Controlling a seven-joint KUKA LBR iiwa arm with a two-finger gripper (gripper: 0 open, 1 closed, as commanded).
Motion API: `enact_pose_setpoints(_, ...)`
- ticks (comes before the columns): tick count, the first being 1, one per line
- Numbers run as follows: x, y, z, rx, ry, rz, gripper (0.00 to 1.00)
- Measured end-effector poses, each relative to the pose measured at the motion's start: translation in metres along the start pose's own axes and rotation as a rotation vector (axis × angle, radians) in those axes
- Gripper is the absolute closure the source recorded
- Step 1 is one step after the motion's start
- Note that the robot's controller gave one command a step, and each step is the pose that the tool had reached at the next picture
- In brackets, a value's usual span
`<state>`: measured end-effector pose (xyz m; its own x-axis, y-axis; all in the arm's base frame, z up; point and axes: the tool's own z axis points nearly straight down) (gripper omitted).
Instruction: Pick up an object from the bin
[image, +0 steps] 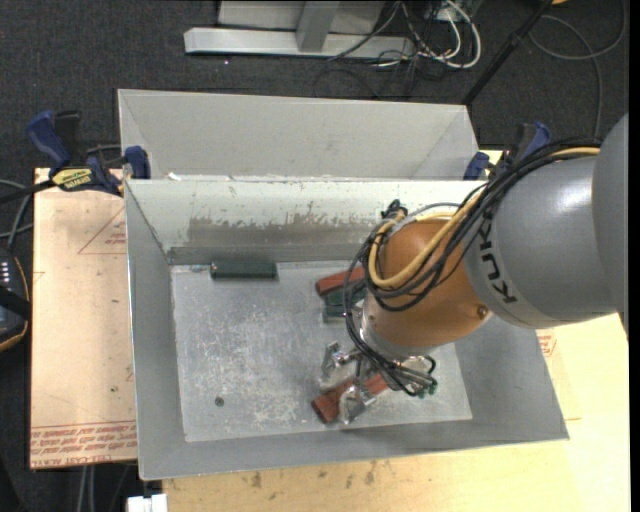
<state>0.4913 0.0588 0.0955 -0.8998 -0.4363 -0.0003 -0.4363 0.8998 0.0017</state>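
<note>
I see a small reddish-brown block (327, 406) lying flat near the front wall of the bin (220, 350), partly under my hand (348, 385). A second reddish-brown piece (333, 285) lies further back. A dark green bar (243, 269) rests at the back wall's foot.

The bin (240, 360) holds two reddish-brown blocks: one block (330, 285) toward the far wall, the other block (326, 406) by the near edge. One long dark bar (243, 269) lies along the far wall. One small dark greenish piece (335, 308) lies mid-bin.
</note>
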Motion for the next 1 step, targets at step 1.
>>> enact_pose_setpoints(1,0.0000,0.0000,0.0000,0.000,0.000,0.000,1.00)
